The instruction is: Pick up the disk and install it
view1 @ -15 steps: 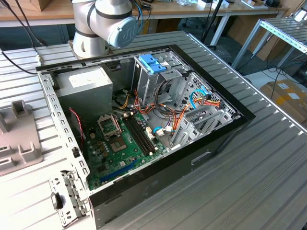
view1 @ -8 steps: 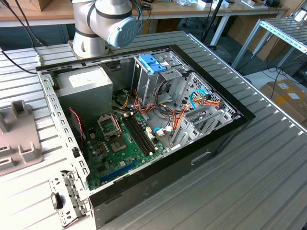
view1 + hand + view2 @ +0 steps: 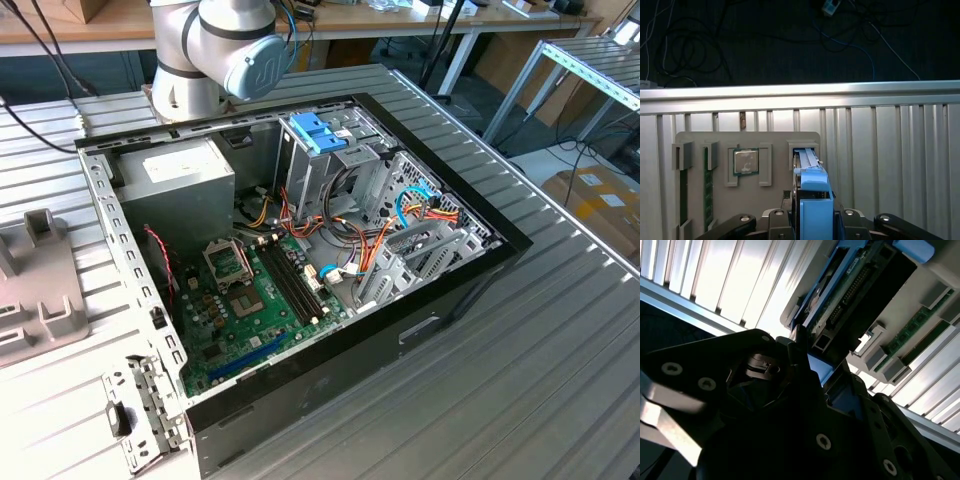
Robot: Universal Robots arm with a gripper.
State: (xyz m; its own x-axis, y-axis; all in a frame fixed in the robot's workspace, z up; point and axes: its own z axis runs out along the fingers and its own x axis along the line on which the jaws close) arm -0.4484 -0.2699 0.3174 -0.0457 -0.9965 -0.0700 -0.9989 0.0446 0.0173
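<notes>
While the gripper (image 3: 812, 215) straddles the disk (image 3: 815, 195) standing on edge in the grey tray (image 3: 775, 137), it's most likely clamped, so a skewed lift could jam it there.

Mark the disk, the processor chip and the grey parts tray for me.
disk (image 3: 815, 197): first wrist view, on its blue plastic rail.
processor chip (image 3: 745, 161): first wrist view, middle of its metal lid.
grey parts tray (image 3: 780, 150): first wrist view, bare face between chip and disk.

Robot arm (image 3: 225, 50) cut off at 12 o'clock of the exterior view, grey parts holder (image 3: 35, 290) cropped at 9 o'clock, disk (image 3: 812, 195) and gripper (image 3: 812, 220) cut by the picture edge in the first wrist view.
</notes>
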